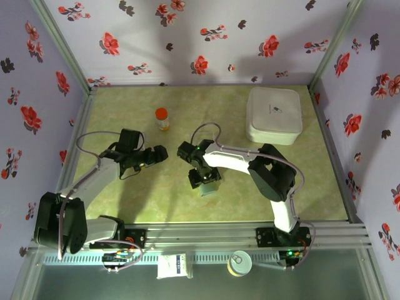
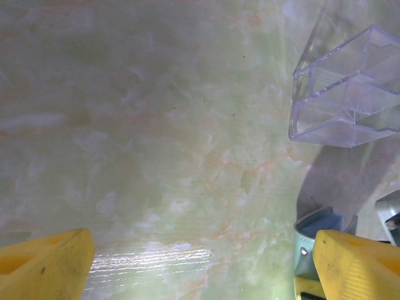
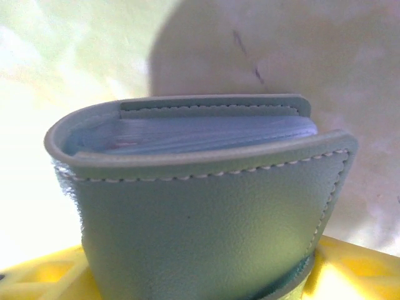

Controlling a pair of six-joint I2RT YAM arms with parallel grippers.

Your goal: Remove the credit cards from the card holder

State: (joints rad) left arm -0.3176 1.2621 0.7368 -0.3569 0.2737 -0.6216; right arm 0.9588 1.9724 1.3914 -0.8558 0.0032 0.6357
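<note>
Standing on its edge on the green marbled desk (image 1: 125,206), the grey-blue card holder (image 3: 206,219) is folded shut in the right wrist view, its stitched panels curving round a stack of pale blue credit cards (image 3: 219,134) whose top edges show between them. The right claw (image 1: 205,180) points down over it near the middle of the desk. Its yellow fingers (image 3: 359,269) flank the holder left and right, partly closed in, and the right one touches the holder's lower corner. Whether they truly clamp it I cannot tell.

The left claw (image 1: 160,154) hangs just left of there, spread wide and holding nothing; in its own wrist view only bare desk lies between its two yellow fingertips (image 2: 44,269). A clear plastic box (image 2: 347,94) sits at the upper right of that view.

Farther back, a small bottle with an orange cap (image 1: 162,118) stands upright, and a white rounded square box (image 1: 274,114) rests at the far right corner.
</note>
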